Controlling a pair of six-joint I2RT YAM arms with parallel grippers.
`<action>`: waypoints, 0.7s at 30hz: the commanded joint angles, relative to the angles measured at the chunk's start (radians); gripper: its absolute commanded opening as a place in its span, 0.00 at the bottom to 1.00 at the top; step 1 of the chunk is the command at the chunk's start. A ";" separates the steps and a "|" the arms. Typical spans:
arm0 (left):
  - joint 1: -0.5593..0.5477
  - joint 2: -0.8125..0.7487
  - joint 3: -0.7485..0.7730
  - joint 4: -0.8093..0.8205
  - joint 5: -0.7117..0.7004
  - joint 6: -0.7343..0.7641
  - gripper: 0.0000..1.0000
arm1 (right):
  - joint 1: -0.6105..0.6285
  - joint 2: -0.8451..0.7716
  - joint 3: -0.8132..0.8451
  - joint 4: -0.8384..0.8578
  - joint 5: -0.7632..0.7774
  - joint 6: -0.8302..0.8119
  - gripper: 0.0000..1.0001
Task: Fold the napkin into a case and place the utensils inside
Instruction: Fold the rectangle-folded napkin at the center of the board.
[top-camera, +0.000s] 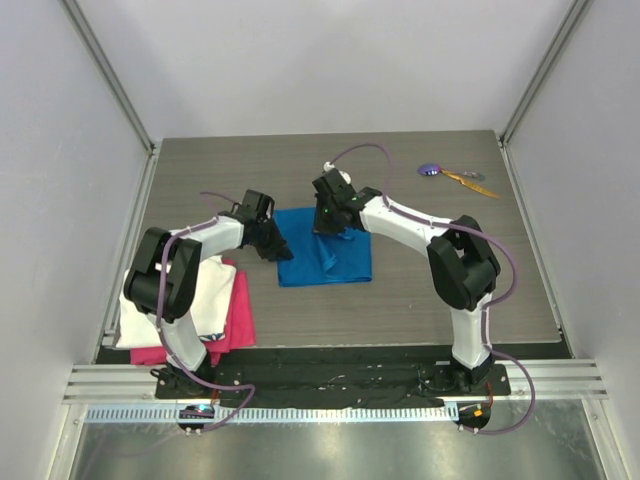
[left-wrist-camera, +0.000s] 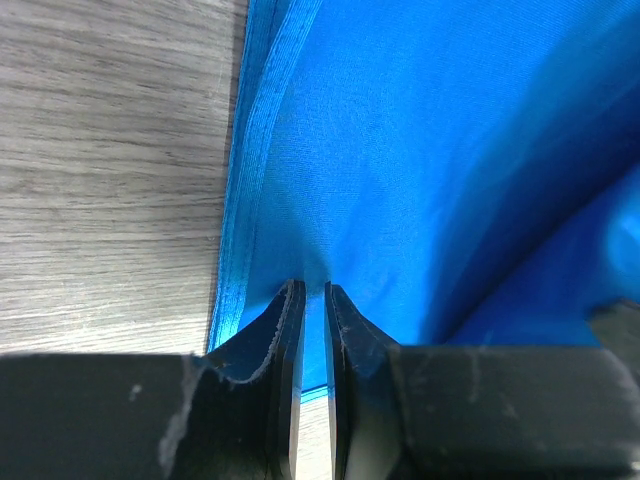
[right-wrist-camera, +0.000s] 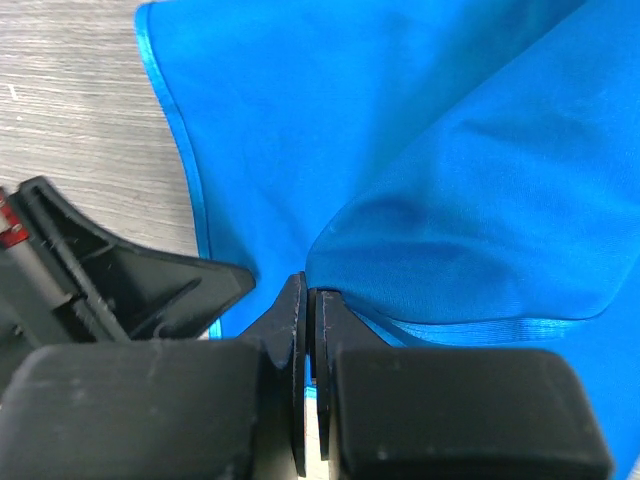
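One glossy blue napkin (top-camera: 345, 262), creased, part-folded

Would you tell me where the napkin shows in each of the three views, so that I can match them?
Top external: napkin in the middle of the picture.
Left wrist: napkin fills the centre and right.
Right wrist: napkin fills the top and right.
Shared landmark: the grey wood-grain table, seen at the left edge of both wrist views, bordering the napkin's hem.
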 joint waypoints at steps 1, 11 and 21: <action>-0.006 -0.022 -0.028 -0.013 -0.022 0.016 0.18 | 0.015 0.026 0.068 0.006 0.009 0.058 0.01; -0.006 -0.026 -0.048 -0.001 -0.022 0.017 0.18 | 0.027 0.092 0.101 0.022 -0.022 0.095 0.01; -0.006 -0.074 -0.054 -0.015 -0.021 0.025 0.22 | 0.032 0.160 0.152 0.014 -0.097 0.038 0.26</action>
